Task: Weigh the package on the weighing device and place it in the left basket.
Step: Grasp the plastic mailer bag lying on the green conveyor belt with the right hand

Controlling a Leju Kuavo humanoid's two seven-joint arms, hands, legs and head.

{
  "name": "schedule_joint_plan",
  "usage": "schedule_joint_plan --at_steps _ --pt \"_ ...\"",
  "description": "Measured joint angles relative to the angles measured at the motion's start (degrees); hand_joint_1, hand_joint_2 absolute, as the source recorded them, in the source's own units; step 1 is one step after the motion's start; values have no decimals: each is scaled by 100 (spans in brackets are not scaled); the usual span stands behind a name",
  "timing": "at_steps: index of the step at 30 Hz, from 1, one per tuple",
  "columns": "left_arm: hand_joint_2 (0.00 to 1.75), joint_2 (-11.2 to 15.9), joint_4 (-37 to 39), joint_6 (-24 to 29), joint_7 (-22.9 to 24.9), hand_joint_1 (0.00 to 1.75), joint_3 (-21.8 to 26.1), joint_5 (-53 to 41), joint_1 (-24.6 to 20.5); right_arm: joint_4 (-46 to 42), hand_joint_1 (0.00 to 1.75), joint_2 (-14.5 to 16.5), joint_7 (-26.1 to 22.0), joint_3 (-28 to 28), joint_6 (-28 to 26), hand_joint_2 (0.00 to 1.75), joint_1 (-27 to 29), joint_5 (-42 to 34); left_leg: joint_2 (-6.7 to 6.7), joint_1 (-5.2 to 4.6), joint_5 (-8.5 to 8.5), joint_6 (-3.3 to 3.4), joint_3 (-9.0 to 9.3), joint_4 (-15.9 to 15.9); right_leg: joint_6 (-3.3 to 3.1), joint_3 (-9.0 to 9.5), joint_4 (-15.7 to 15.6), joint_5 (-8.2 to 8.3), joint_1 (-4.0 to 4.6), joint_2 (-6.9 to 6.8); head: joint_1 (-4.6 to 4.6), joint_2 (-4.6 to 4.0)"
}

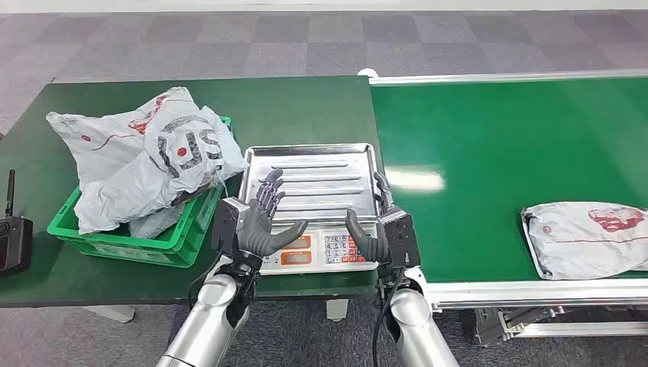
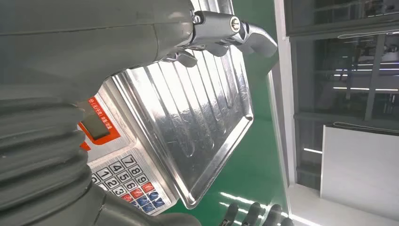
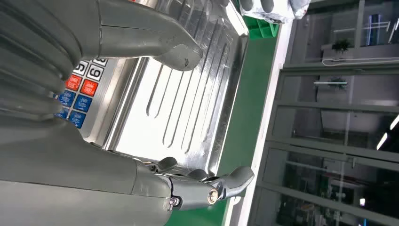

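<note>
A grey plastic-wrapped package [image 1: 588,238] with red print lies on the green conveyor belt [image 1: 497,145] at the right. The weighing scale [image 1: 309,182] has a bare ribbed steel pan [image 2: 197,117] [image 3: 188,89] and a keypad [image 1: 340,248] at its front. My left hand [image 1: 264,218] hovers open over the scale's front left, fingers spread. My right hand [image 1: 378,229] is open at the scale's front right corner, palm facing inward. The green basket [image 1: 126,241] stands left of the scale, heaped with grey packages [image 1: 153,153].
A black handheld device [image 1: 14,237] lies at the table's left edge. The dark green table [image 1: 306,107] meets the conveyor's white frame [image 1: 504,76] right beside the scale. Grey carpet lies beyond.
</note>
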Motion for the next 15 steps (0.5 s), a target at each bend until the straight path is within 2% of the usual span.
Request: schedule_joint_plan --at_steps 15 --pt "175 -76 3 -70 27 0 0 -2 2 15 0 -2 45 -16 -41 175 67 66 1 0 0 0 1 0 0 -1 0 0 0 1 0 0"
